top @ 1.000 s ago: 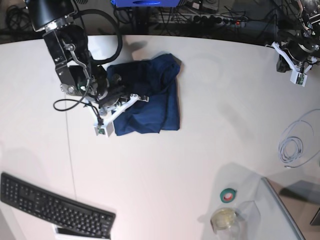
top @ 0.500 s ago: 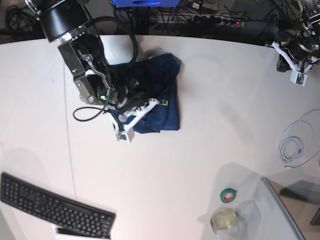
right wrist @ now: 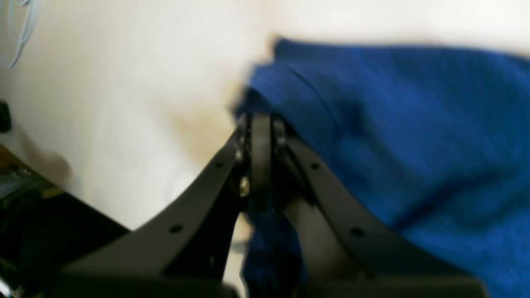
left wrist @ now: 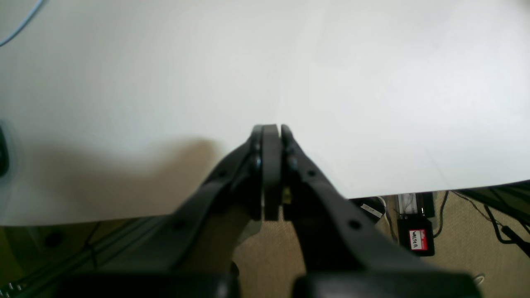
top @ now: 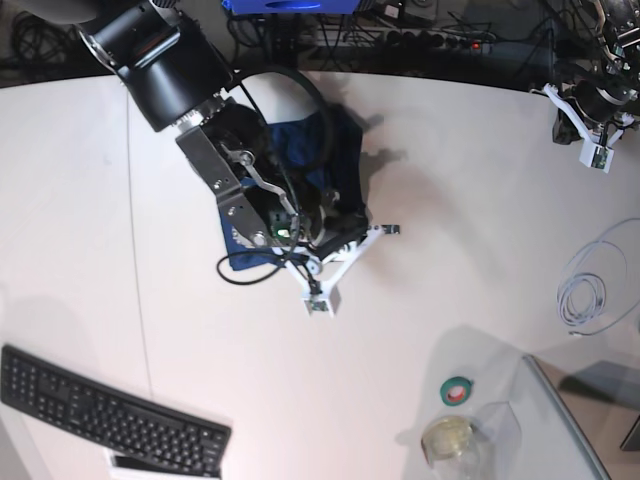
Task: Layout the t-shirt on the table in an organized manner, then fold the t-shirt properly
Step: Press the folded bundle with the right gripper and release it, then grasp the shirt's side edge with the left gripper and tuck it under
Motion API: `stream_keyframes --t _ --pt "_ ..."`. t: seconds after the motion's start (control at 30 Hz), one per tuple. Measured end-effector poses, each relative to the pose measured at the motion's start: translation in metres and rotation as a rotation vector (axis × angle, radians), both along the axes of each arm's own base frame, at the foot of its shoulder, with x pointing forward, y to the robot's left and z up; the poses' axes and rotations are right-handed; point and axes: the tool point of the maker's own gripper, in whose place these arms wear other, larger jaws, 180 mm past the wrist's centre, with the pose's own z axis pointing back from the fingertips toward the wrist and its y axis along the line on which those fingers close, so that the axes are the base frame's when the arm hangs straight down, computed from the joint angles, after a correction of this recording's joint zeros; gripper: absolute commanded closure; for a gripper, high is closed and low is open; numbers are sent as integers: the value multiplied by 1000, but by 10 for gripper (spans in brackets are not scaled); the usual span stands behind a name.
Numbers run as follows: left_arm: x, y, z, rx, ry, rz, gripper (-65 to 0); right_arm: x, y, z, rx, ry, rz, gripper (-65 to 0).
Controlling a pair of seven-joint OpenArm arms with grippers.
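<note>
I see a plain dark navy-blue soft fabric t-shirt (top: 345,160), no print, on the smooth white table (top: 420,260). Both matte black pincers (right wrist: 261,124) look uniform; a green-and-red tape roll (top: 457,390) adds colour.

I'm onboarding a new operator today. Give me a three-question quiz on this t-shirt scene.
1. True or false: the left end effector is pinching the t-shirt.
2. Which arm is working over the t-shirt? A) left B) right C) both
3. Fill in: in the base view, the green tape roll lies on the table near the ____ container.

Key: 1. False; its jaws are shut over bare table, far from the shirt. 2. B; the right end effector is shut with blue fabric at its tips. 3. clear.
</note>
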Motion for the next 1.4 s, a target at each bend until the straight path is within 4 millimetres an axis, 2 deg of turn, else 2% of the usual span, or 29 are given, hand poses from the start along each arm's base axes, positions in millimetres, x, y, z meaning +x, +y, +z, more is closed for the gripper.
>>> stream_keyframes --t 0.07,0.1,0.17,0.2,0.3,0.37,0.4,0.6,0.77,0.83,0.9,0.97,1.07,1.13,1.23,1.33,1.4 --pt "0 0 0 -2 -2 1 0 3 15 26 49 -54 34 -5" --pt "0 0 0 -1 -1 0 0 5 14 41 70 -88 43 -5" --pt "0 0 0 -1 1 2 0 7 0 58 74 -140 47 -5" --pt "0 -1 -1 -3 -1 3 0 7 -13 57 67 -135 26 -5" --pt "0 -5 -2 -13 -1 4 0 4 -47 26 2 -66 -55 -5" --pt "-1 -6 -4 -16 2 3 0 -3 -52 -2 -34 11 -60 -5" --pt "-1 -6 -4 -15 1 4 0 -4 -52 -9 -43 24 -62 -5" --pt "7 -14 -4 -38 -22 11 0 -3 -47 -20 -70 4 -47 -5" --pt "3 -13 -5 -36 -13 13 0 -20 -23 -44 -77 83 -8 -5" --pt "3 -13 -5 -34 -13 13 0 -12 -29 -46 -98 76 -15 -5" --pt "3 -14 -6 -38 -14 13 0 -2 -38 -37 -107 32 -32 -5" --pt "5 -23 -10 -44 -5 -5 0 2 -38 -17 -72 -22 -38 -5" --pt "12 -50 -12 -69 -4 -72 0 -5 -28 17 5 -75 2 -5" --pt "19 -70 -9 -95 -30 -102 0 -6 -32 33 22 -112 11 -5" --pt "25 -98 -11 -129 -37 -154 0 -4 -61 36 27 -111 -71 -5" --pt "28 -120 -12 -154 -36 -206 0 -9 -89 24 -1 -62 -126 -5" --pt "34 -131 -11 -168 -46 -231 0 -10 -108 24 -24 -66 -148 -5"
